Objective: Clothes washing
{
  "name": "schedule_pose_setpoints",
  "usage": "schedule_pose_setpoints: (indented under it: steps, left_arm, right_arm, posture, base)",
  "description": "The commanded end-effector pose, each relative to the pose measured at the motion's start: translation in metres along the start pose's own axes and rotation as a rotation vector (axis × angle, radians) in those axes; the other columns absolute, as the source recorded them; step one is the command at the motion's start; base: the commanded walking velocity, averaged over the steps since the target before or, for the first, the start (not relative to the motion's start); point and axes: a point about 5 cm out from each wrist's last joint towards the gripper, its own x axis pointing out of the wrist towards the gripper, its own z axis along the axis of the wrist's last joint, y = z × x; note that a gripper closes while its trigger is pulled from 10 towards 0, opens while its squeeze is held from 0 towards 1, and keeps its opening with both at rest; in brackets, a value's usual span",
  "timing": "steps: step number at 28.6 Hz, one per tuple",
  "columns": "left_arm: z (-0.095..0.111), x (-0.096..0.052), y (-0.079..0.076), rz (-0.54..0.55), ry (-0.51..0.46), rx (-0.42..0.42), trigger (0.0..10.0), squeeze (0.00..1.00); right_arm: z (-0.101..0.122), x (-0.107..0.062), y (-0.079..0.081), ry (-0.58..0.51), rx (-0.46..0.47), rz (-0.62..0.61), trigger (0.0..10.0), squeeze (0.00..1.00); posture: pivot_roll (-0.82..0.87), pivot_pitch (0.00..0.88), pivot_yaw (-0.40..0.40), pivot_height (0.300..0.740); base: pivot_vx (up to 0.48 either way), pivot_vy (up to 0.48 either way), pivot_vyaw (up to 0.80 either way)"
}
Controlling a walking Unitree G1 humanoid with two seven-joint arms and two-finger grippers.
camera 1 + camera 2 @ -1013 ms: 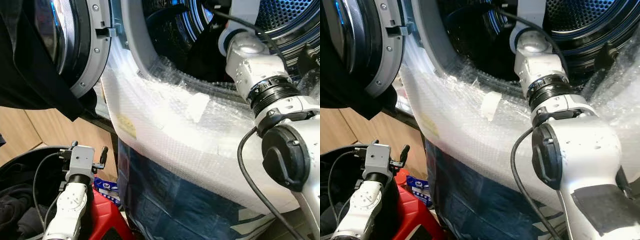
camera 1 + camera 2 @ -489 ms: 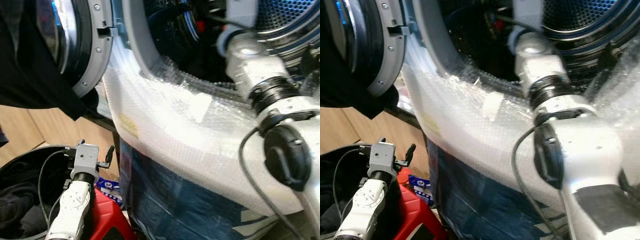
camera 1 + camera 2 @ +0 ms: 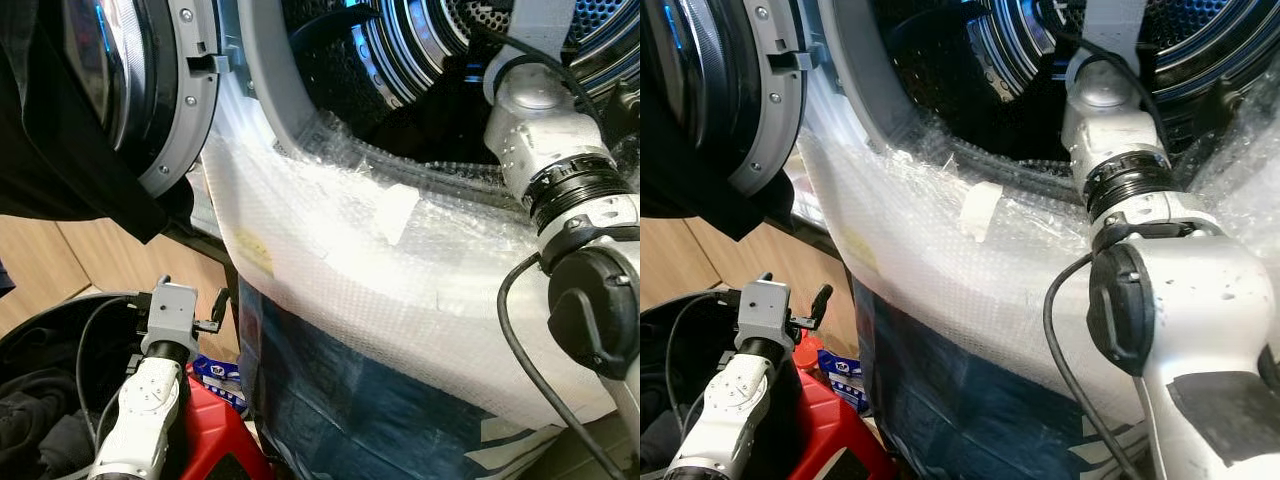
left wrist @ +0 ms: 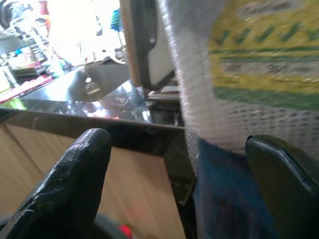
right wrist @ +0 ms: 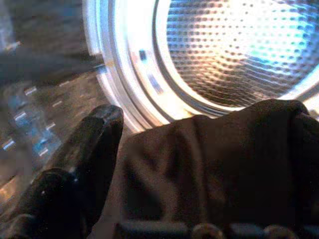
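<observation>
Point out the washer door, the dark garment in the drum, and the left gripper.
washer door point(image 3: 185, 110), left eye view, grey rim.
dark garment point(image 5: 209, 169), right wrist view, its folded middle.
left gripper point(image 4: 174, 184), left wrist view, between fingertips.

A wooden cabinet front is next to the bubble-wrapped washing machine point(image 3: 400, 290), a black basket point(image 3: 40, 340) of dark clothes point(image 3: 30, 420) beside it.

Perforated drum point(image 5: 234, 55) is glossy metal; dark garment point(image 5: 214, 164) is matt cloth; bubble wrap point(image 3: 400, 270) is shiny, dimpled plastic; cabinet panels point(image 3: 60, 260) look like smooth wood.
</observation>
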Motion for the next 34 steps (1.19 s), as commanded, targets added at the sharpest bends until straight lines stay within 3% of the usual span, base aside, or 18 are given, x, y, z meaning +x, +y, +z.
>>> schedule_pose_setpoints:
  steps: [1,2,3,6,9,10,11,13,16,20,21,22,23,24,27,29,31,34]
  left_arm:
    - [0.002,0.001,-0.001,-0.010,0.002,-0.010,10.0,0.00]
    - [0.003,0.002,-0.001,-0.011,0.001,-0.011,10.0,0.00]
    - [0.003,0.002,-0.001,-0.009,0.001,-0.013,10.0,0.00]
    - [0.004,0.003,-0.002,-0.012,0.000,-0.015,10.0,0.00]
    - [0.004,0.003,-0.004,-0.019,-0.001,-0.014,10.0,0.00]
    - [0.004,0.003,-0.004,-0.019,-0.001,-0.014,10.0,0.00]
    - [0.005,0.004,-0.004,-0.021,-0.002,-0.014,10.0,0.00]
    - [0.006,0.005,-0.004,-0.022,-0.003,-0.014,10.0,0.00]
    - [0.008,0.007,-0.005,-0.021,-0.006,-0.021,10.0,0.00]
    - [0.010,0.006,-0.005,-0.019,-0.010,-0.025,10.0,0.00]
    - [0.009,0.005,-0.005,-0.015,-0.003,-0.034,10.0,0.00]
    - [0.009,0.004,-0.005,-0.014,0.001,-0.040,10.0,0.00]
    - [0.008,0.003,-0.005,-0.013,0.004,-0.042,10.0,0.00]
    - [0.008,0.003,-0.005,-0.011,0.004,-0.042,10.0,0.00]
    - [0.009,0.002,-0.004,-0.005,0.002,-0.040,10.0,0.00]
    - [0.010,0.002,-0.003,0.007,-0.010,-0.027,10.0,0.00]
    - [0.010,0.000,-0.002,0.021,-0.020,-0.007,10.0,0.00]
    - [0.010,-0.001,-0.004,0.034,-0.020,-0.013,10.0,0.00]
  right_arm:
    - [0.012,0.000,-0.001,-0.046,-0.062,-0.002,10.0,1.00]
    - [0.029,0.000,-0.018,-0.117,0.049,-0.111,10.0,1.00]
    - [0.034,0.000,-0.023,-0.139,0.092,-0.142,10.0,1.00]
    - [0.045,-0.001,-0.024,-0.182,0.043,-0.121,10.0,1.00]
    - [0.039,-0.001,-0.019,-0.188,-0.128,-0.111,10.0,1.00]
    - [0.039,-0.001,-0.019,-0.188,-0.128,-0.111,10.0,1.00]
    - [0.035,-0.001,-0.013,-0.214,-0.372,-0.096,10.0,1.00]
    - [0.028,-0.001,-0.005,-0.215,-0.543,-0.045,10.0,1.00]
    - [0.010,-0.001,0.003,-0.156,-0.554,0.056,10.0,1.00]
    - [0.018,-0.001,-0.005,-0.193,-0.442,-0.006,10.0,1.00]
    - [0.019,-0.001,-0.007,-0.175,-0.243,0.001,10.0,0.79]
    - [0.018,-0.001,-0.007,-0.163,-0.169,0.015,10.0,0.79]
    - [0.012,0.000,-0.004,-0.107,0.045,0.070,10.0,0.00]
    - [0.009,0.000,0.000,-0.083,0.121,0.112,10.0,0.00]
    - [0.008,-0.001,0.004,-0.087,0.156,0.158,10.0,0.00]
    - [0.013,-0.001,0.001,-0.117,0.227,0.176,10.0,0.00]
    - [0.023,-0.002,-0.002,-0.175,0.382,0.233,10.0,0.00]
    - [0.032,-0.005,-0.001,-0.244,0.437,0.324,10.0,0.00]
  posture:
    - [0.08,0.000,-0.004,0.740]
    - [0.08,0.000,-0.001,0.740]
    - [0.08,0.000,-0.001,0.740]
    - [0.07,0.000,0.000,0.740]
    - [0.06,0.000,0.006,0.740]
    - [0.06,0.000,0.006,0.740]
    - [0.07,0.000,0.004,0.740]
    - [0.07,0.000,0.004,0.740]
    - [0.07,0.000,0.005,0.740]
    - [0.07,0.000,0.006,0.740]
    - [0.06,0.000,0.006,0.740]
    - [0.06,0.000,0.009,0.740]
    - [0.06,0.000,0.012,0.740]
    - [0.06,0.000,0.010,0.740]
    - [0.06,0.000,0.012,0.740]
    - [0.05,0.000,0.008,0.740]
    - [0.04,0.000,0.003,0.740]
    - [0.05,0.000,-0.004,0.740]
  base:
    - [0.000,0.000,0.00]
    - [0.000,0.000,0.00]
    - [0.000,0.000,0.00]
    - [0.000,0.000,0.00]
    - [0.000,0.000,0.00]
    - [0.000,0.000,0.00]
    - [0.000,0.000,0.00]
    - [0.000,0.000,0.00]
    - [0.000,0.000,0.00]
    - [0.000,0.000,0.00]
    - [0.000,0.000,0.00]
    - [0.000,0.000,0.00]
    - [0.000,0.000,0.00]
    - [0.000,0.000,0.00]
    - [0.000,0.000,0.00]
    - [0.000,0.000,0.00]
    - [0.000,0.000,0.00]
    - [0.000,0.000,0.00]
